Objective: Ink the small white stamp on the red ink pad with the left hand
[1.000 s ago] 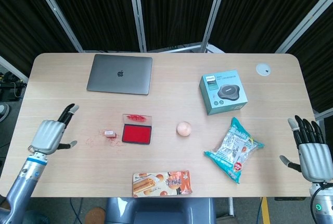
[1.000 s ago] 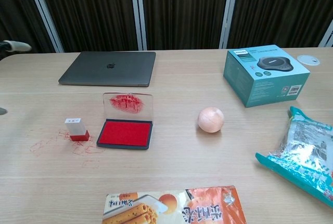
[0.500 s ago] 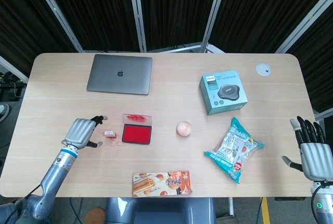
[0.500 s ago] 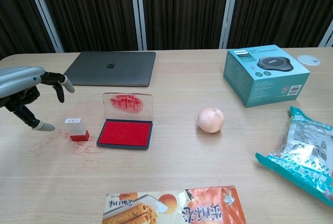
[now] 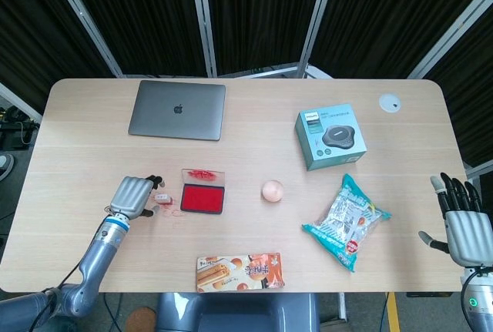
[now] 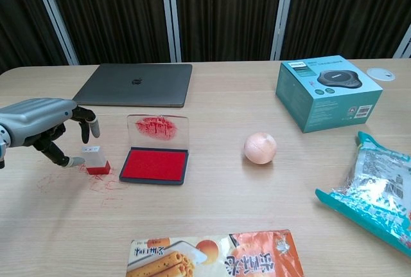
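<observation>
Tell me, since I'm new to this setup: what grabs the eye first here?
Probably the red ink pad, lid up, near the table's front left, with the left hand reaching at the small white stamp beside it. Next, the teal box at back right.

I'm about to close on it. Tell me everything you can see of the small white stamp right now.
The small white stamp is a little upright block: white body, pale label on top, red base. It stands on the table among red ink smears, just left of the open red ink pad and apart from it. The left hand is at its left side, fingertips right beside it; contact cannot be told.
</observation>
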